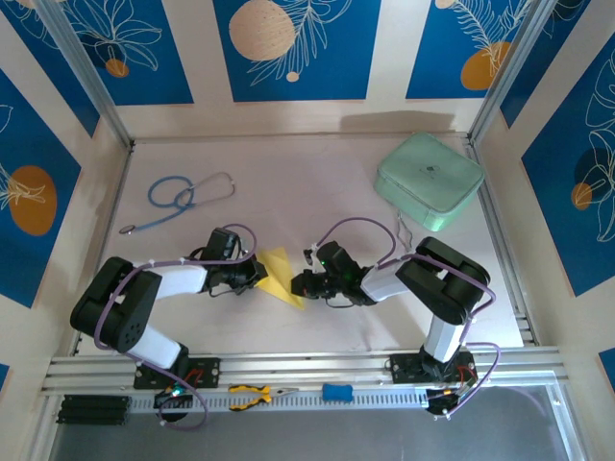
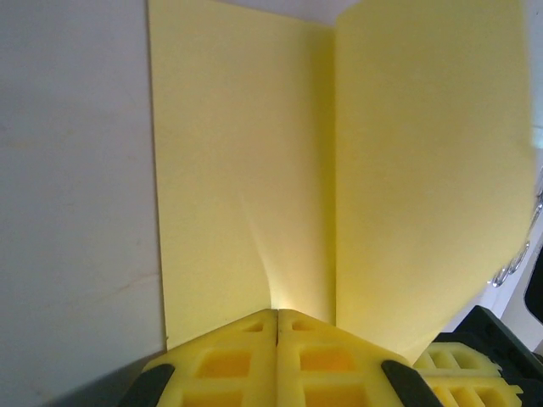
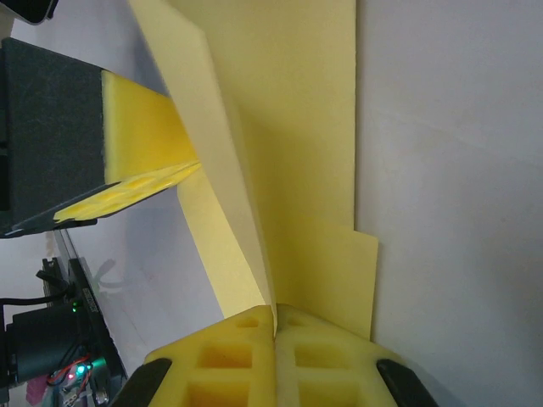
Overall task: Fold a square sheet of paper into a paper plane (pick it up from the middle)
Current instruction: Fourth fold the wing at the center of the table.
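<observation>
L gripper [image 1: 257, 273]: yellow foam fingers [image 2: 229, 360] pinched tight on thin pale-yellow paper sheet [image 1: 279, 274], left edge.
Sheet posn: centre of pale table [image 1: 317, 182], btwn both grippers; creased, one flap raised.
R gripper [image 1: 301, 284]: jaws clamped on sheet, right edge.

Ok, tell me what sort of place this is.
Probably a robot test booth: two white-and-black arms bolted to a silver aluminium rail, blue leaf-printed wall panels around the table, a stray blue-tubed stethoscope.
</observation>
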Controlling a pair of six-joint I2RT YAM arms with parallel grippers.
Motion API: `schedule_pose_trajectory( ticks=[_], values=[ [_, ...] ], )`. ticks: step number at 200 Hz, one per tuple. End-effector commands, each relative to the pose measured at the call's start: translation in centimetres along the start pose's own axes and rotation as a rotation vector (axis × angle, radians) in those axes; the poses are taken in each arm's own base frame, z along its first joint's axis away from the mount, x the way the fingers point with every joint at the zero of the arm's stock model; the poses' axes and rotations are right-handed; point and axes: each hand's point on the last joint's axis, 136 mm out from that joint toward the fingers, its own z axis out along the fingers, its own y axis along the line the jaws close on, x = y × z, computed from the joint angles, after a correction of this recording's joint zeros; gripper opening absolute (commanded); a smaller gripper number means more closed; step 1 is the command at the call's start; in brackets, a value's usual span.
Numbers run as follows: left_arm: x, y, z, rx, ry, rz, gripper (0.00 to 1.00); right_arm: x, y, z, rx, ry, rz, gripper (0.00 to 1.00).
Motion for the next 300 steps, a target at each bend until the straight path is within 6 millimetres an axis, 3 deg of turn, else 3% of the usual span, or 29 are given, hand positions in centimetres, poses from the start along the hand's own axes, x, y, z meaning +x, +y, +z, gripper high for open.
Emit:
schedule_pose_trajectory(
  ticks=[1, 92, 174, 238, 300],
  values=[
    [0.4, 1.1, -0.2, -0.059, 0.004, 0.002, 0.0, 1.3, -1.3, 0.0, 0.018, 0.051, 0.043, 0.05],
    [-0.5, -3.4, -2.0, 0.078, -0.033, 0.107, 0.02, 1.6, -1.6, 0.4, 0.012, 0.08, 0.078, 0.04],
    [-0.1, -7.1, -1.2, 0.248, 0.014, 0.143, 0.03, 1.7, -1.8, 0.5, 0.006, 0.093, 0.11, 0.03],
    [-0.1, -7.4, 0.9, 0.252, 0.02, 0.131, 0.03, 1.9, -1.9, 0.6, 0.003, 0.107, 0.12, 0.03],
    [-0.4, -4.6, 1.9, 0.14, 0.001, 0.086, 0.01, 2.1, -2.0, 0.5, 0.018, 0.127, 0.133, 0.03]
  ],
)
